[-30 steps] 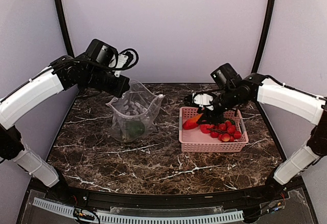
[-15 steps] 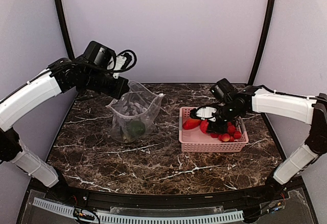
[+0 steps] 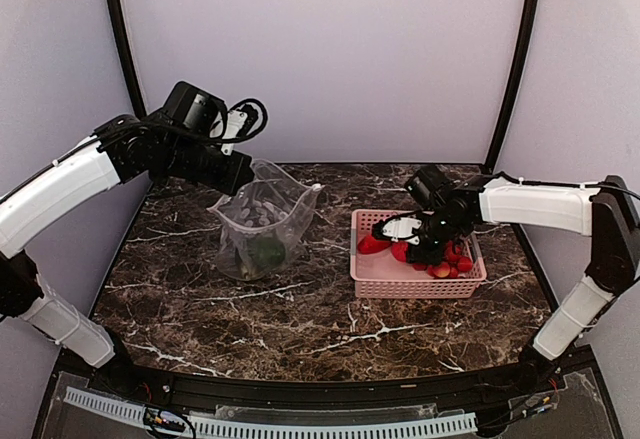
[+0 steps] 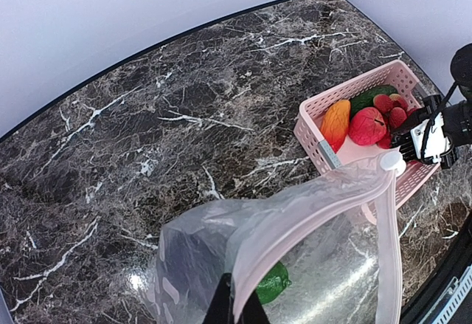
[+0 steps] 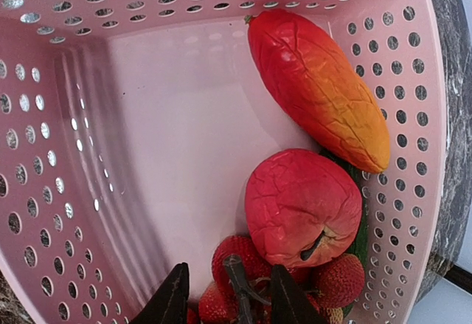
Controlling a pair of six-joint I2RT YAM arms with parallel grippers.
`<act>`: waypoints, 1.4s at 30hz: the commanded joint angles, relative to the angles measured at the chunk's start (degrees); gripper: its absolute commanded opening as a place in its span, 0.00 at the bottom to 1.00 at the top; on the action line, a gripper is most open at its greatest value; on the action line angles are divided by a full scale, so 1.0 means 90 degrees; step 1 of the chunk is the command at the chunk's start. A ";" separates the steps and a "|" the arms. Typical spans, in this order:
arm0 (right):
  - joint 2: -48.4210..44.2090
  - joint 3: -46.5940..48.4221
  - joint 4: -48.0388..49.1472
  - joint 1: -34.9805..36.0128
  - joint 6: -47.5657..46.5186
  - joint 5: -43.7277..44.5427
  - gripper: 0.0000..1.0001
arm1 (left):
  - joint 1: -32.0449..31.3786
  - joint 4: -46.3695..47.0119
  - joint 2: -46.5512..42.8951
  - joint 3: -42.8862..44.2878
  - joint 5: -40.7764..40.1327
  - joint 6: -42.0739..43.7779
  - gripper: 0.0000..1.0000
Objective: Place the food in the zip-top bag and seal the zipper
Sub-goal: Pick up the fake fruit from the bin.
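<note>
My left gripper [image 3: 238, 173] is shut on the mouth edge of the zip-top bag [image 3: 262, 221] and holds it up and open; its fingertips [image 4: 237, 305] pinch the whitish zipper [image 4: 317, 207]. A green pepper [image 4: 271, 283] lies inside the bag. My right gripper [image 3: 426, 247] is open, low inside the pink basket [image 3: 412, 281]. In the right wrist view its jaws [image 5: 225, 298] straddle a stem on the red berries [image 5: 236, 261]. A round red piece [image 5: 302, 206], the orange-red long piece [image 5: 317, 84] and a sliver of dark green cucumber [image 5: 361, 228] lie beside them.
The basket's holed walls [image 5: 44, 154] surround my right gripper on all sides. The bag stands left of the basket on the dark marble table [image 3: 300, 319]. The enclosure's back wall and black frame posts stand behind.
My right gripper has dropped from above the basket's far edge down into the basket, over the berries. My left arm and the bag have stayed still.
</note>
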 commanded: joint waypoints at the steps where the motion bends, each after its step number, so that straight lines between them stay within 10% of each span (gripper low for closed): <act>1: 0.0130 -0.0151 0.0155 -0.0092 0.0065 0.0055 0.33 | -0.0007 0.0056 -0.0199 -0.0099 0.0069 -0.0047 0.01; 10: 0.0103 -0.0130 0.0111 -0.0177 0.0126 0.0169 0.00 | -0.0014 0.0054 -0.0160 -0.0089 0.0104 -0.0056 0.01; 25: -0.1593 0.1395 -0.0908 -0.0205 0.0088 -0.0952 0.00 | -0.0012 0.0274 0.0152 0.0056 0.0449 -0.0606 0.01; 42: -0.0928 0.4581 -0.0494 -0.0212 0.1409 -0.5281 0.00 | -0.0014 0.0567 0.0456 0.0310 0.0707 -0.1434 0.01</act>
